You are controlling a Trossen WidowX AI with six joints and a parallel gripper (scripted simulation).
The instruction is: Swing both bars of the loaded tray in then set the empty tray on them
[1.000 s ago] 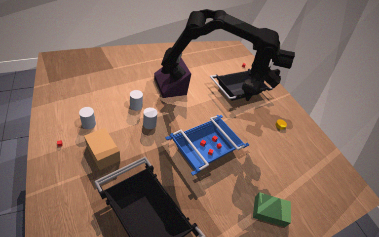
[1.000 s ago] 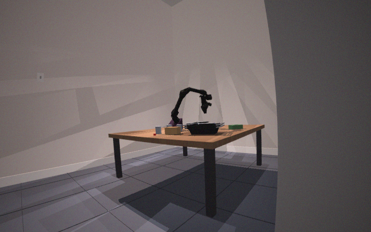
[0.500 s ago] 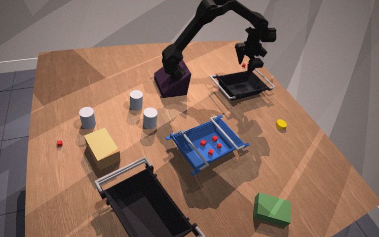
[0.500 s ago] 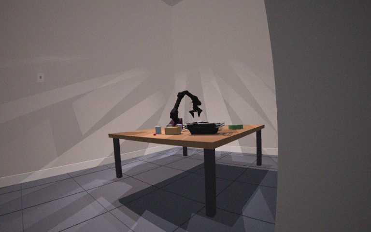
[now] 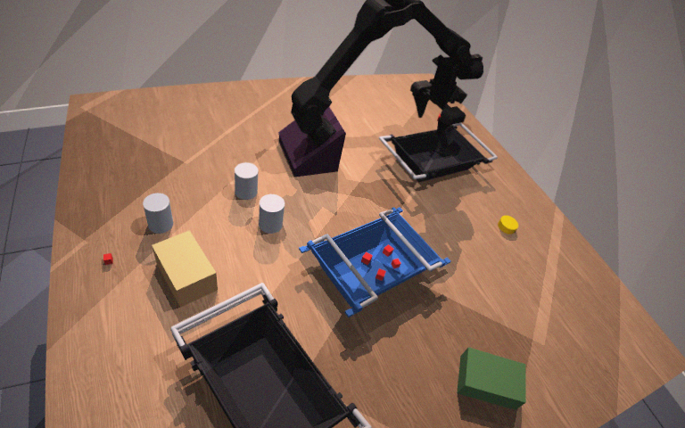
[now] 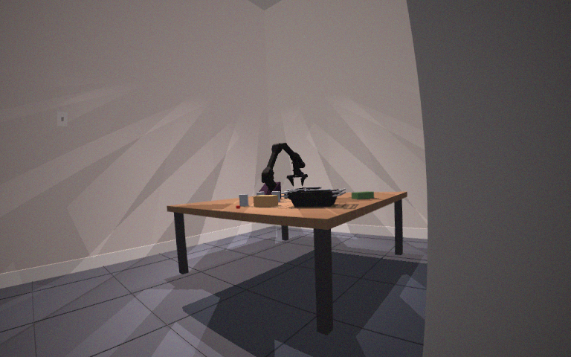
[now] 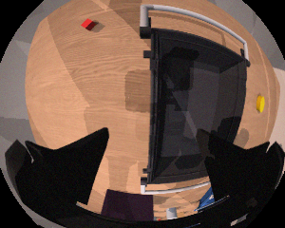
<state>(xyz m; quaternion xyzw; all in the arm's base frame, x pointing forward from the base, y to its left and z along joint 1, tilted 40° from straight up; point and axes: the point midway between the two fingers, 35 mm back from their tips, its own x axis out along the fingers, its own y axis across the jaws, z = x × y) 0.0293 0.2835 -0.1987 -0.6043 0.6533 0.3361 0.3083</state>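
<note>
The loaded blue tray (image 5: 407,238) stands mid-table with several red blocks (image 5: 381,262) inside. Its two white wire bars (image 5: 349,265) (image 5: 411,241) lie across its top. A small empty black tray (image 5: 436,151) (image 7: 194,108) lies at the far right, its white bars (image 5: 400,158) (image 7: 196,18) out over its ends. My gripper (image 5: 435,111) (image 6: 297,178) (image 7: 154,133) is open and empty. It hangs above the black tray, fingers pointing down, over its long wall nearer the arm base.
A larger black tray (image 5: 261,366) (image 6: 311,197) lies at the front edge. A yellow box (image 5: 184,265), three grey cylinders (image 5: 245,180), a green block (image 5: 492,377), a yellow disc (image 5: 507,224) (image 7: 260,103) and loose red cubes (image 5: 107,258) (image 7: 87,23) are spread around.
</note>
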